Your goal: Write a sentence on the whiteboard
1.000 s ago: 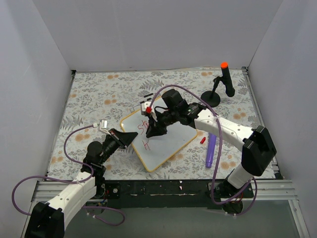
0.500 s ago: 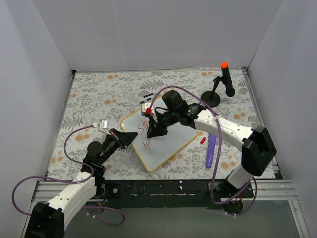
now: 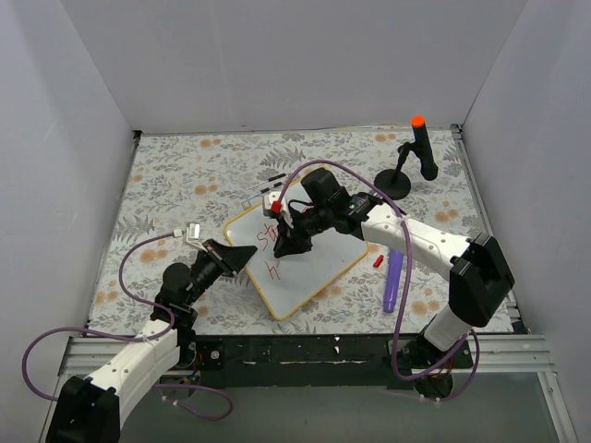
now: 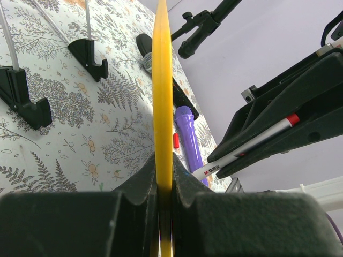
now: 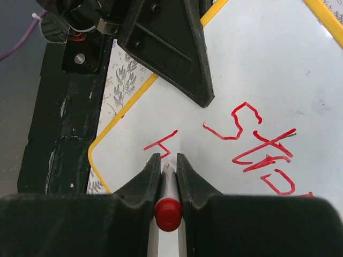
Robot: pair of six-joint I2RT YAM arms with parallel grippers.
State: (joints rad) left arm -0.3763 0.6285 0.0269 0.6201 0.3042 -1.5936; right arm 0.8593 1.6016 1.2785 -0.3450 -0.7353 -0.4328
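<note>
The whiteboard (image 3: 319, 263) is held up over the floral cloth at mid-table, white with a yellow frame. My left gripper (image 3: 247, 258) is shut on its left edge; the left wrist view shows the yellow frame (image 4: 162, 80) edge-on between the jaws. My right gripper (image 3: 282, 249) is shut on a white marker with a red end (image 5: 169, 213), its tip on the board (image 5: 278, 64). The sentence (image 5: 252, 144) is red writing: "Str" on the upper line and an "h" (image 5: 161, 145) starting the lower line by the marker tip. It also shows in the top view (image 3: 270, 254).
A black stand with an orange-tipped rod (image 3: 417, 152) is at the back right. A purple pen-like object (image 3: 394, 280) and a small red cap (image 3: 379, 261) lie right of the board. Black clip feet (image 4: 88, 52) sit on the cloth. Grey walls enclose the table.
Almost nothing has moved; the right gripper with the marker shifted very slightly over the lower line. The left arm holds still.
</note>
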